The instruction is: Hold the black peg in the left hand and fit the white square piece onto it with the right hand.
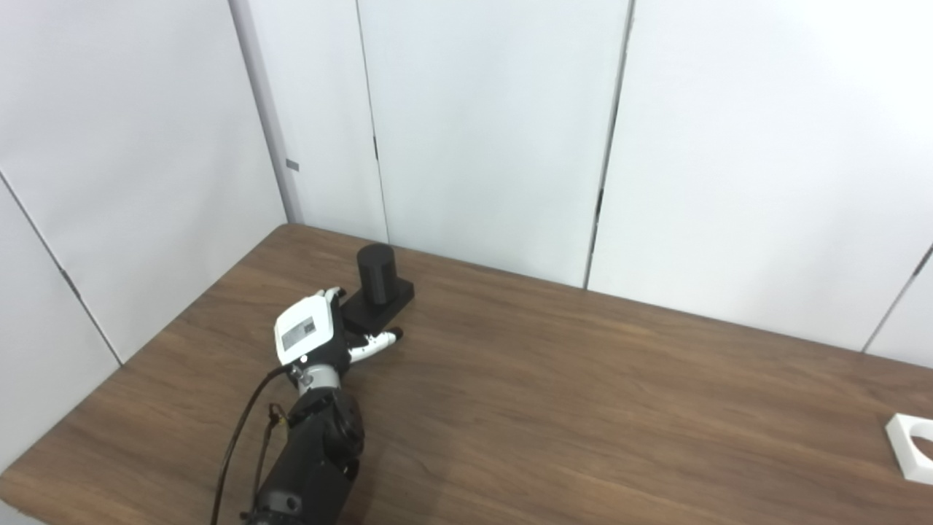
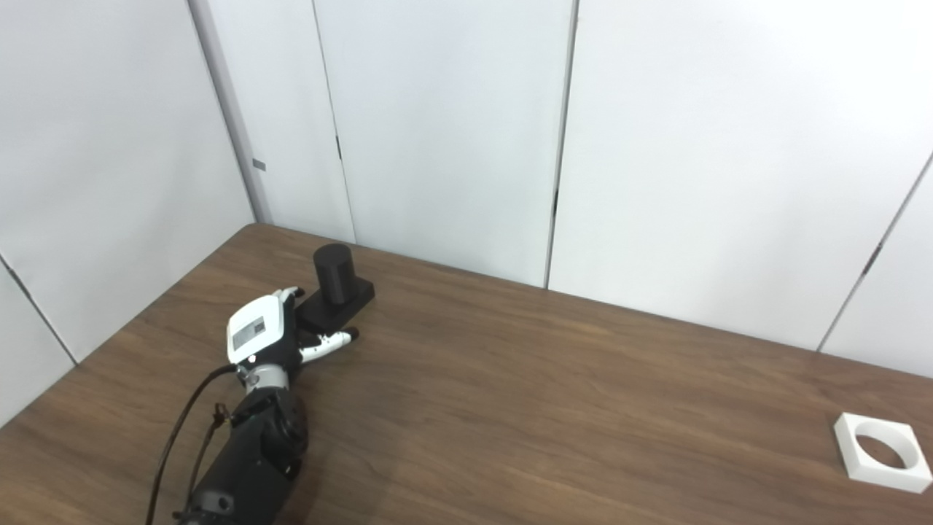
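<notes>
Black peg (image 1: 376,273): short upright cylinder on a flat black oblong base (image 1: 383,302), standing on the table toward its far left corner, at about ten o'clock from the table's middle.

Left hand (image 1: 315,334): white-backed, at the peg's seven o'clock, up against the near side of the base. Fingers spread; one fingertip (image 1: 334,294) lies along the base's left edge, the thumb (image 1: 379,340) points out in front of its near edge. Nothing lifted; whether the fingers actually press the base cannot be told. Black forearm and cable run down to the bottom edge.

White square piece (image 2: 882,452): flat frame with a round hole, lying at the table's right edge, four o'clock from the middle, well apart from the peg.

Right hand: outside both views.

Table (image 1: 568,408): dark wood grain, bare across the wide stretch between peg and white piece.

Wall panels (image 1: 481,117): plain white, closing the far side and the left, meeting just behind the peg's corner.
</notes>
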`<state>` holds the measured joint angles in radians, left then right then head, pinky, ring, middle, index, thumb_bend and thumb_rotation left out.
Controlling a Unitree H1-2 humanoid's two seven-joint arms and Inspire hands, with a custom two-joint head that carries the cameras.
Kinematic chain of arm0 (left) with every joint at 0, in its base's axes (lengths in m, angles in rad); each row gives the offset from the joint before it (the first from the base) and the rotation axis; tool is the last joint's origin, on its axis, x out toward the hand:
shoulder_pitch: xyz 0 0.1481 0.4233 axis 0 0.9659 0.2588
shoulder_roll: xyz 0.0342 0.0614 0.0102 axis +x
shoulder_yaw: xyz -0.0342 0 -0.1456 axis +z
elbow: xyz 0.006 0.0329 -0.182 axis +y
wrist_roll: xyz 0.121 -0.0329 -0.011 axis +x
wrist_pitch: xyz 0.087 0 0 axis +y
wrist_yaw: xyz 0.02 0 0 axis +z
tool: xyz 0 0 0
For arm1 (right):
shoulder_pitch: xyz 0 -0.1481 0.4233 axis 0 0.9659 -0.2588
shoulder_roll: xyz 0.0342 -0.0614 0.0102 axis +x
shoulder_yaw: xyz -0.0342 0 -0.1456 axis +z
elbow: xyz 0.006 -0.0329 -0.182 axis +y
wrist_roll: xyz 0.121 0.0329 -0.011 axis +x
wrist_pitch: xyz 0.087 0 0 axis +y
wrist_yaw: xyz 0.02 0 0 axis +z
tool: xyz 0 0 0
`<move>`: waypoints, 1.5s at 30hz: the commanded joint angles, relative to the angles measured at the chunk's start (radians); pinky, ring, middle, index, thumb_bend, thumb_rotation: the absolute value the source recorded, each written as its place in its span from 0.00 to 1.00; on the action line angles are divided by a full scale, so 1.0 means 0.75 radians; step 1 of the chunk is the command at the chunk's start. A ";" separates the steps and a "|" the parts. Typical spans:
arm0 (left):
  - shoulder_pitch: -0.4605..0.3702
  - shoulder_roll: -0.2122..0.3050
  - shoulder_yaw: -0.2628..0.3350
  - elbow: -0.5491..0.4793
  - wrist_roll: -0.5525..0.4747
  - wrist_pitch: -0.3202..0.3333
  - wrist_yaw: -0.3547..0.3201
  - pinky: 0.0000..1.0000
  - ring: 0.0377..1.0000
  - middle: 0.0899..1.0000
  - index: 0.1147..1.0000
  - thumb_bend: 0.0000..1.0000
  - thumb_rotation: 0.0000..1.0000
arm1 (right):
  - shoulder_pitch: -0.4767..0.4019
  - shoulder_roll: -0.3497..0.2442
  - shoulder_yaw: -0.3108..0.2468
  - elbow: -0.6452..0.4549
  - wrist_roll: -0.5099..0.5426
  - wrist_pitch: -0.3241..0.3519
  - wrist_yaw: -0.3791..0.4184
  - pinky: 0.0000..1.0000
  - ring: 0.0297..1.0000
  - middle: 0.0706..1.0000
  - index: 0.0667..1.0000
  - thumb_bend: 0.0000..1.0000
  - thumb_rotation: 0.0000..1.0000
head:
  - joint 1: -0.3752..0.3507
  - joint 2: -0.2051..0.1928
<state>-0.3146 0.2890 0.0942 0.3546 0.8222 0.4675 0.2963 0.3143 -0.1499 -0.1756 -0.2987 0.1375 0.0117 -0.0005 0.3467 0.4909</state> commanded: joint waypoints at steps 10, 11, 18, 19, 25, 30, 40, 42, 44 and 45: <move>-0.130 0.029 0.010 0.084 0.041 0.002 0.067 0.90 0.92 0.89 0.82 0.92 0.58 | 0.000 -0.012 0.000 -0.026 -0.011 0.022 0.014 0.99 0.94 0.89 0.90 0.72 1.00 | 0.001 0.002; -0.136 0.028 0.010 0.099 0.049 0.003 0.067 0.90 0.92 0.89 0.82 0.92 0.58 | 0.000 -0.011 -0.002 -0.021 -0.003 0.016 0.018 1.00 0.95 0.89 0.90 0.72 1.00 | -0.005 0.004; -0.171 0.031 0.005 0.183 0.058 0.002 0.082 0.88 0.91 0.88 0.80 0.90 0.57 | 0.004 -0.009 0.000 -0.035 -0.015 0.024 0.013 0.95 0.93 0.88 0.90 0.73 1.00 | -0.011 0.007; -0.175 0.031 0.003 0.192 0.053 0.002 0.088 0.88 0.91 0.88 0.79 0.90 0.57 | 0.003 -0.009 -0.001 -0.035 -0.014 0.023 0.013 0.95 0.93 0.89 0.90 0.73 1.00 | -0.011 0.007; -0.194 0.033 -0.004 0.231 0.042 0.002 0.099 0.90 0.91 0.88 0.66 0.88 0.54 | -0.002 -0.001 -0.002 -0.032 0.015 0.030 0.015 0.92 0.93 0.88 0.89 0.74 1.00 | -0.016 0.008; -0.192 0.039 -0.024 0.244 -0.029 -0.031 0.193 0.87 0.88 0.83 0.53 0.84 0.38 | -0.003 -0.003 0.003 -0.028 -0.002 0.020 0.012 0.91 0.92 0.88 0.89 0.77 1.00 | -0.020 0.007; -0.194 0.059 -0.059 0.315 -0.174 -0.136 0.345 0.85 0.83 0.72 0.41 0.52 0.05 | -0.006 0.001 0.004 -0.025 -0.018 0.022 0.006 0.89 0.91 0.87 0.88 0.81 1.00 | -0.029 0.012; -0.195 0.063 -0.067 0.316 -0.189 -0.120 0.338 0.85 0.84 0.72 0.41 0.52 0.05 | -0.009 0.001 0.005 -0.022 -0.025 0.028 0.004 0.91 0.91 0.87 0.88 0.81 1.00 | -0.033 0.012; -0.197 0.068 -0.073 0.331 -0.204 -0.125 0.344 0.85 0.84 0.72 0.41 0.52 0.05 | -0.012 0.000 0.008 -0.016 -0.035 0.018 0.004 0.90 0.91 0.87 0.88 0.80 1.00 | -0.040 0.013; -0.198 0.070 -0.075 0.339 -0.211 -0.130 0.349 0.85 0.84 0.72 0.42 0.52 0.05 | -0.013 0.001 0.009 -0.015 -0.040 0.016 0.003 0.88 0.90 0.86 0.88 0.80 1.00 | -0.043 0.013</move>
<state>-0.4275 0.3132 0.0429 0.6014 0.6641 0.3759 0.5418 0.3134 -0.1497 -0.1745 -0.3056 0.1199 0.0240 -0.0013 0.3145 0.5001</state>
